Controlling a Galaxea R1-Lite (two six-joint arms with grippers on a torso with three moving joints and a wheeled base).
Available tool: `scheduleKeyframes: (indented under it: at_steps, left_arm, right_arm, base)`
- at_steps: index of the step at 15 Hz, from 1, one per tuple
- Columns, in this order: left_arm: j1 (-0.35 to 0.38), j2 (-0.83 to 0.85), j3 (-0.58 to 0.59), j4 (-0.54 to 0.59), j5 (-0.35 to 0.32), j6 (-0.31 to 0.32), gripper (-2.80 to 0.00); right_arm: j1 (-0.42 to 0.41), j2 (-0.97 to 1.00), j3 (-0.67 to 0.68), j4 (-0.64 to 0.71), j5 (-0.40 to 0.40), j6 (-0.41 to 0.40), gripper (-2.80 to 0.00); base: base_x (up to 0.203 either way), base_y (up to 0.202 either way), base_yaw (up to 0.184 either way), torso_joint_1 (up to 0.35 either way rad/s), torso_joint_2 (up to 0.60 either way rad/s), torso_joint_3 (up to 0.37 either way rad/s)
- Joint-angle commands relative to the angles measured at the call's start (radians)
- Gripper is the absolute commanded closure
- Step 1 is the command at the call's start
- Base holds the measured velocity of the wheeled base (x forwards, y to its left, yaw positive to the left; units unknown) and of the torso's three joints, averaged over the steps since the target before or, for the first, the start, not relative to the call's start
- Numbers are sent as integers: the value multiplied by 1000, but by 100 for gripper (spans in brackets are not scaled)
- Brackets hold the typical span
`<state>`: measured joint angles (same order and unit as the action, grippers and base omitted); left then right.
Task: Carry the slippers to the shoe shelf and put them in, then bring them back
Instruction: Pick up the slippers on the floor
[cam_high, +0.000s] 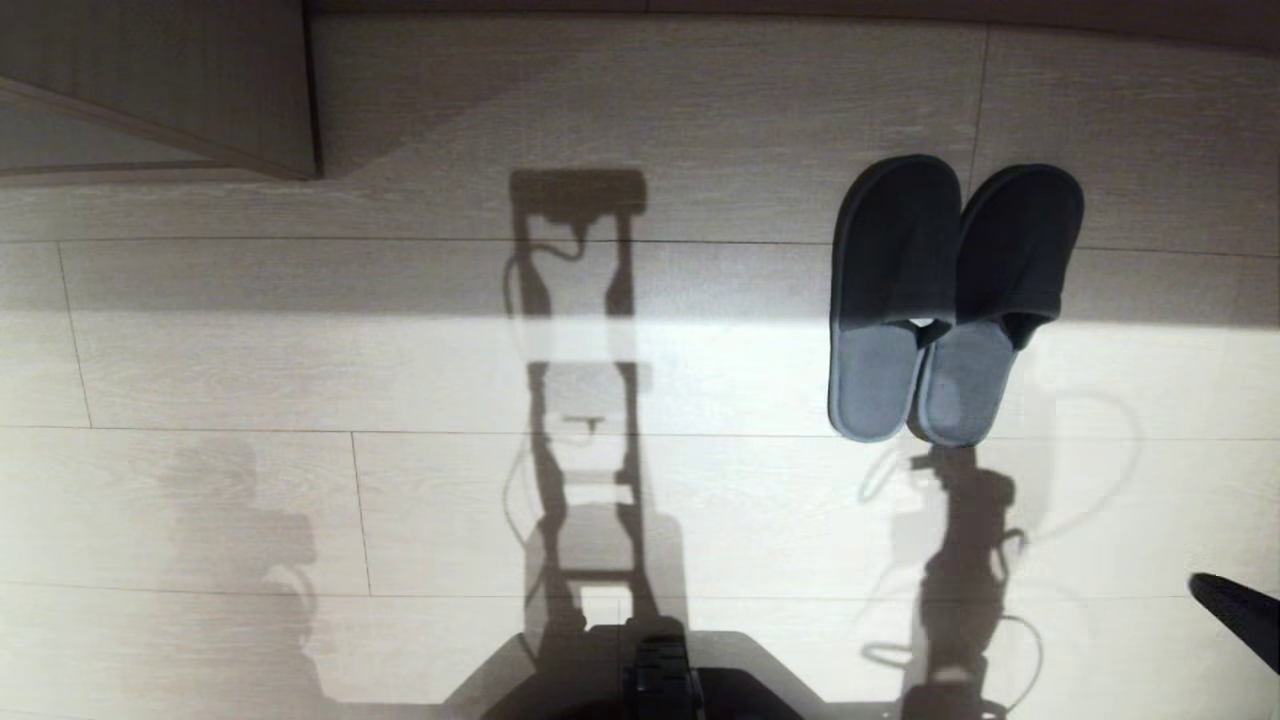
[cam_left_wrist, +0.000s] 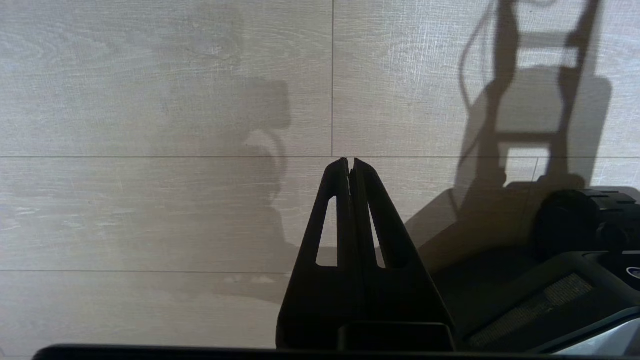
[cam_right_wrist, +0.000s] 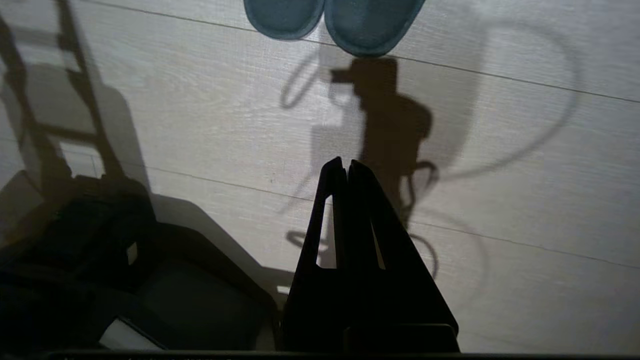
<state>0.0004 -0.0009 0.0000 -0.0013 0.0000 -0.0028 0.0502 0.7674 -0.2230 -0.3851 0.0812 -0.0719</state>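
Note:
The slippers, a flat dark grey-blue pair with broad dark toe bands, lie side by side on the pale wood floor at the right, toes pointing away from me. Their heels show at the edge of the right wrist view. My right gripper is shut and empty, hovering over bare floor short of the heels; its dark tip pokes in at the lower right of the head view. My left gripper is shut and empty over bare floor, outside the head view. The shoe shelf is out of view.
The corner of a beige wood-grain furniture board stands at the far left of the floor. My dark base sits at the near edge. Shadows of my frame and arms fall across the floor planks.

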Motion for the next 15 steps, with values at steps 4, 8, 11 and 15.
scheduleKeyframes:
  at_steps: [4, 8, 11, 15]
  left_arm:
    - [0, -1, 0, 0, 2, 0, 0]
    - [1, -1, 0, 0, 2, 0, 0]
    - [1, -1, 0, 0, 2, 0, 0]
    - [1, -1, 0, 0, 2, 0, 0]
  right_arm:
    - [98, 696, -95, -333, -38, -35, -280]
    - [231, 970, -205, -688, -182, -12, -280]
    - [240, 971, -245, -769, -234, -49, -280]
    - [235, 894, -262, -810, -308, -155, -280]
  base:
    - [0, 0, 0, 0, 0, 0]
    - [0, 0, 0, 0, 0, 0]
    - [0, 0, 0, 0, 0, 0]
    - [0, 0, 0, 0, 0, 0]
